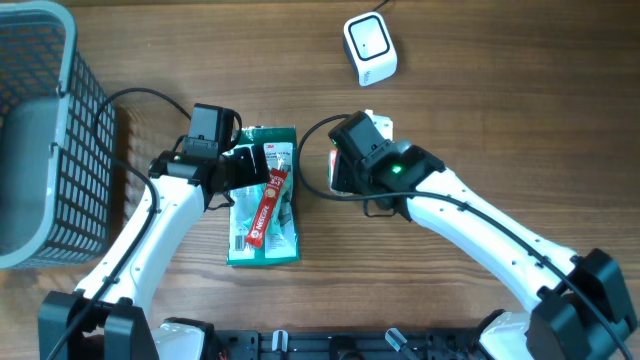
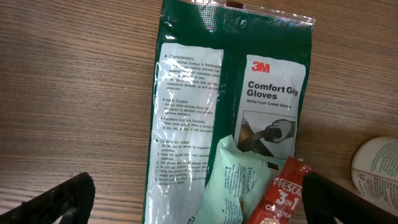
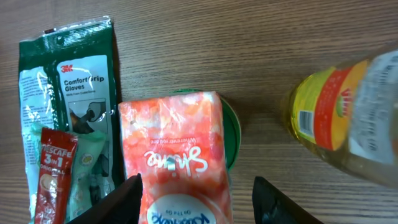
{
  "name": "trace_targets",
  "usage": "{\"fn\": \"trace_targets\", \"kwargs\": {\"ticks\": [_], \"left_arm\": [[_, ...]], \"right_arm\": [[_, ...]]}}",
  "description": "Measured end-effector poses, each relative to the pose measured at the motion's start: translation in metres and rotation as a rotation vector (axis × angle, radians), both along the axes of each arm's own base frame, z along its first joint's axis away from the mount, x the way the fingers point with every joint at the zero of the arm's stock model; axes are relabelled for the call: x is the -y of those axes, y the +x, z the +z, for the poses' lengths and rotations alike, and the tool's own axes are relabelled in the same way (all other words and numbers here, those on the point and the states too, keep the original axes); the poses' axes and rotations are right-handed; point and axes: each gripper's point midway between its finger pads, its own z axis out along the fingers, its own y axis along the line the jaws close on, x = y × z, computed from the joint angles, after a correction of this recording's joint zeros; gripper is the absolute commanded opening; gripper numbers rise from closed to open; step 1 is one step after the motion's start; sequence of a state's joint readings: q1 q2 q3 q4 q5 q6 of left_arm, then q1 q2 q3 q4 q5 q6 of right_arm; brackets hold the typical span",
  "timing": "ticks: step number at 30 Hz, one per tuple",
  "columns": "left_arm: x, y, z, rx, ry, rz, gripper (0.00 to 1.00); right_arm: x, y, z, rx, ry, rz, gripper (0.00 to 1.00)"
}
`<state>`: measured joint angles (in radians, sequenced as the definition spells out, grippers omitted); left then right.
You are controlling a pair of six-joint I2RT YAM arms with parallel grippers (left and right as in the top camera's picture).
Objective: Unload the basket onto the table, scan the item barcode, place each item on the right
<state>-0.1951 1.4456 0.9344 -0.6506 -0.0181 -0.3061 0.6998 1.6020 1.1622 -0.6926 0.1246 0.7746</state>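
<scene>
Closest to the right wrist lens is the tissue pack (image 3: 177, 149): soft plastic mottled orange and pink, white script across it, a white oval at its 6 o'clock end. No barcode shows on the face in view. It lies between the right gripper (image 3: 196, 186) fingers (image 3: 132, 199), whose jaws stand about half open. The 9 o'clock finger overlaps the pack's edge and a strip of table shows before the 3 o'clock finger, so it is not clamped. A green round lid (image 3: 231, 134) peeps out under the pack. At 3 o'clock lies a yellow oil bottle (image 3: 348, 112) with a barcode on its label.

From overhead, the pack is almost wholly hidden beneath the right gripper (image 1: 345, 165), near the middle of the table (image 1: 500, 100). That view alone shows the white scanner (image 1: 370, 47) at 12 o'clock, well apart, and the grey basket (image 1: 60, 150) at 9 o'clock.

The left gripper (image 2: 198, 193) hangs fully open, holding nothing, above the green gloves packet (image 2: 186, 93). Both wrist views let its printed name be read. A red Nescafé sachet (image 2: 273, 202) and a mint-green sachet (image 2: 233, 180) lie on the packet's 6 o'clock end.
</scene>
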Motion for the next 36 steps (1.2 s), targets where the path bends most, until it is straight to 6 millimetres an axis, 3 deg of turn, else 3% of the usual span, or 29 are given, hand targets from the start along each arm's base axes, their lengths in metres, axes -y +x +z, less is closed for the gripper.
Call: {"fn": "trace_targets", "kwargs": {"ticks": [9, 14, 23, 31, 36], "left_arm": [[0.000, 0.000, 0.000, 0.000, 0.000, 0.000, 1.00], [0.000, 0.000, 0.000, 0.000, 0.000, 0.000, 1.00], [0.000, 0.000, 0.000, 0.000, 0.000, 0.000, 1.00], [0.000, 0.000, 0.000, 0.000, 0.000, 0.000, 1.00], [0.000, 0.000, 0.000, 0.000, 0.000, 0.000, 1.00]], "right_arm": [[-0.017, 0.002, -0.003, 0.003, 0.037, 0.094, 0.45], [-0.036, 0.001, 0.003, 0.006, 0.118, 0.178, 0.43], [-0.055, -0.014, 0.005, -0.030, 0.182, 0.272, 0.44], [-0.060, -0.019, 0.006, -0.039, 0.194, 0.295, 0.47], [-0.059, -0.020, 0.005, -0.040, 0.184, 0.308, 0.59]]}}
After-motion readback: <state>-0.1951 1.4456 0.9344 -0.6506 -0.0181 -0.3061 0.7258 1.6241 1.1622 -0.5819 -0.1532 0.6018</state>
